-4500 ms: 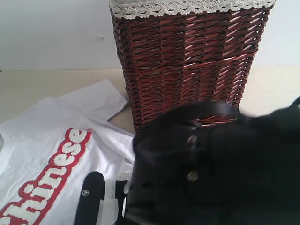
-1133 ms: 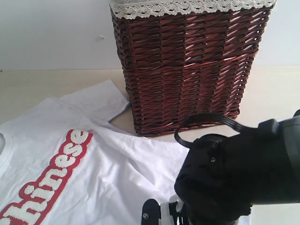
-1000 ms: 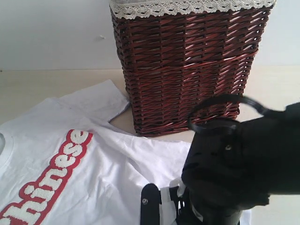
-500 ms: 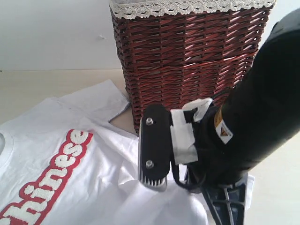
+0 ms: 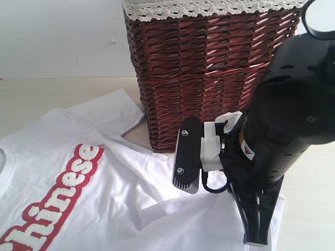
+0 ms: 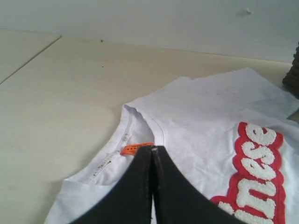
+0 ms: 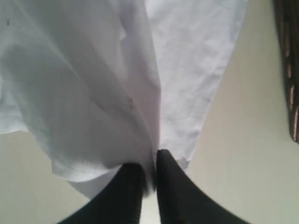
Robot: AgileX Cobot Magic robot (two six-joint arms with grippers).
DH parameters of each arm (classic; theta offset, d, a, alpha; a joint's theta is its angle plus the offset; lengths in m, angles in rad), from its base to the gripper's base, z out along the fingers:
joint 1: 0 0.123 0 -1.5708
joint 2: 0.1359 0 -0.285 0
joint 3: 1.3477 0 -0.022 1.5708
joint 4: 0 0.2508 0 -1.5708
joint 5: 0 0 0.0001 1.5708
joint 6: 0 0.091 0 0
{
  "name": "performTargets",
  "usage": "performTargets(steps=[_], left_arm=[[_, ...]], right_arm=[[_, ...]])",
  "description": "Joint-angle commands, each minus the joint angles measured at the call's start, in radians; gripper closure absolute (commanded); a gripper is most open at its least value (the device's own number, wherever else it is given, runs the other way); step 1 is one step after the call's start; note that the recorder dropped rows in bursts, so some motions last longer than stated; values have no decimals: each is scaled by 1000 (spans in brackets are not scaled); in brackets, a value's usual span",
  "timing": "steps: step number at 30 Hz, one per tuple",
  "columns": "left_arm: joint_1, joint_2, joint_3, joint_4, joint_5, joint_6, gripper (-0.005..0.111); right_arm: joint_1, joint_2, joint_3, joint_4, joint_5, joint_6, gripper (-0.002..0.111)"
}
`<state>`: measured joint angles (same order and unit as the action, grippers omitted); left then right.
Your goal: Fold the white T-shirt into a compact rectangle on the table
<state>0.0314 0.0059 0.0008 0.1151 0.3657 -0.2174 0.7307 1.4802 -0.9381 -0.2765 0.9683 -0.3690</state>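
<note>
Beside the white T-shirt [image 5: 131,180], wicker basket [image 5: 209,68].

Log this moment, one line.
right claw: pinching white short-sleeved cotton T-shirt | left claw: shut by collar | state: mostly flat on pale beige table

Noted soft, matt, lightly creased cloth in the white short-sleeved T-shirt [image 5: 120,209], with fuzzy, raised white-and-red lettering [image 5: 65,191] on it. Found the pale beige flat table [image 5: 47,94] smooth and faintly sheeny, the dark brown woven wicker basket [image 5: 209,68] rough yet glossy, its cream lace trim [image 5: 209,8] matt and openwork.
</note>
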Motion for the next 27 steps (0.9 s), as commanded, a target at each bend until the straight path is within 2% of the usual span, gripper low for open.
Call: performTargets(steps=[1, 3, 5, 12, 27], left_arm=[[4, -6, -1, -4, -8, 0, 107], [4, -6, -1, -4, -8, 0, 107], [4, -6, -1, -4, -8, 0, 107], [4, -6, -1, -4, -8, 0, 107], [4, -6, -1, -4, -8, 0, 107]], right_arm=[[-6, -28, -22, -30, -21, 35, 72], [-6, -62, -46, -20, -23, 54, 63], [-6, -98, -67, 54, -36, 56, 62], [13, -117, -3, 671, -60, -312, 69], [245, 255, 23, 679, -248, -255, 65]])
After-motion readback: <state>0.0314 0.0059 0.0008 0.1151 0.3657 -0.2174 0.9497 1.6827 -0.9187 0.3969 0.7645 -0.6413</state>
